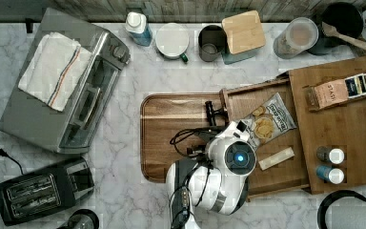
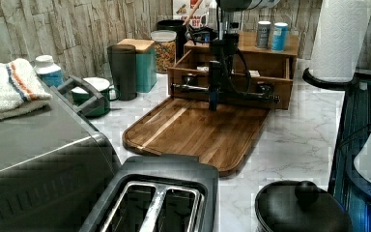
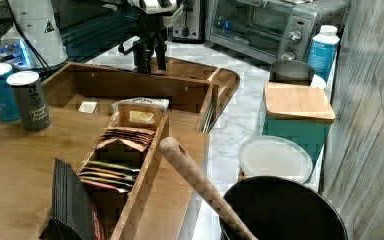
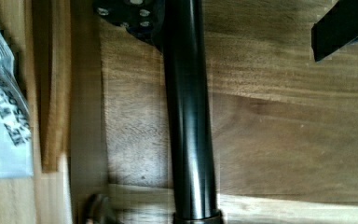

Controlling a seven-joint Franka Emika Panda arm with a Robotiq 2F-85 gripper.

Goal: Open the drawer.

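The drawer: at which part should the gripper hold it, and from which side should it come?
Probably the long black bar handle on the front of the drawer. It stands off the wood on posts, leaving room behind it. Come from above, over the tray, gripping mid-bar, where the gripper is now.

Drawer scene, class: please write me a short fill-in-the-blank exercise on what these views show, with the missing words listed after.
1. The drawer stands pulled ____ over the wooden tray.
2. Inside the drawer lies a bag of ____.
3. The gripper is at the drawer's black bar ____.
4. On the toaster oven lies a folded ____.

Missing words: open; chips; handle; towel
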